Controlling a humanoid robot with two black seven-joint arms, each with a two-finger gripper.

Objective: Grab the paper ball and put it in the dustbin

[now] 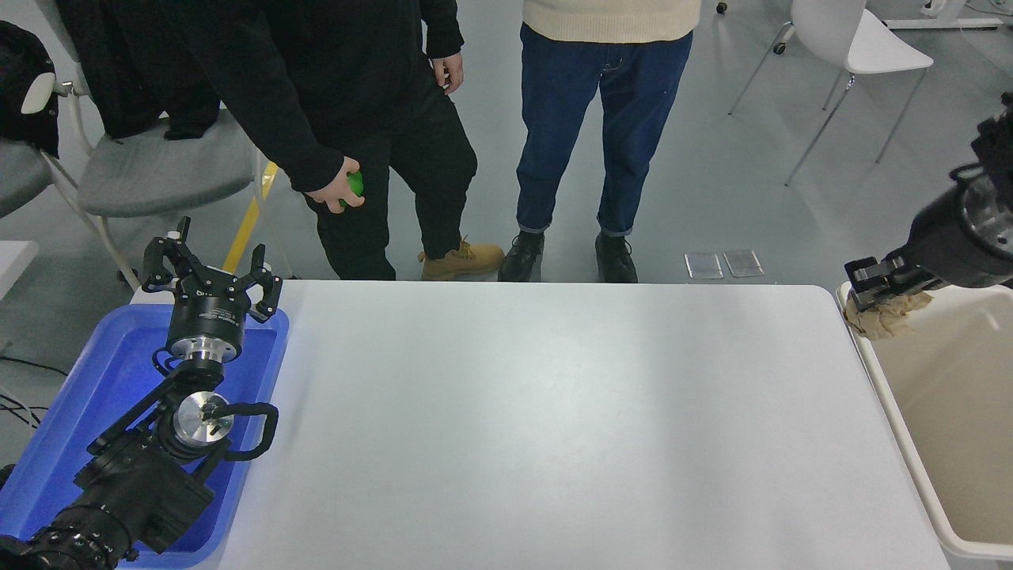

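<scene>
My right gripper (877, 286) comes in from the right edge and is shut on the tan, crumpled paper ball (885, 318). It holds the ball in the air over the far left rim of the beige dustbin (894, 412), which stands against the table's right edge. The bin's inside shows nothing in it. My left gripper (212, 273) is parked at the lower left over the blue tray, with its fingers spread open and empty.
A shallow blue tray (71, 412) lies at the table's left end under my left arm. Two people stand at the far side; one hand (336, 188) holds a smooth green ball (355, 184). Chairs stand at the far left and far right.
</scene>
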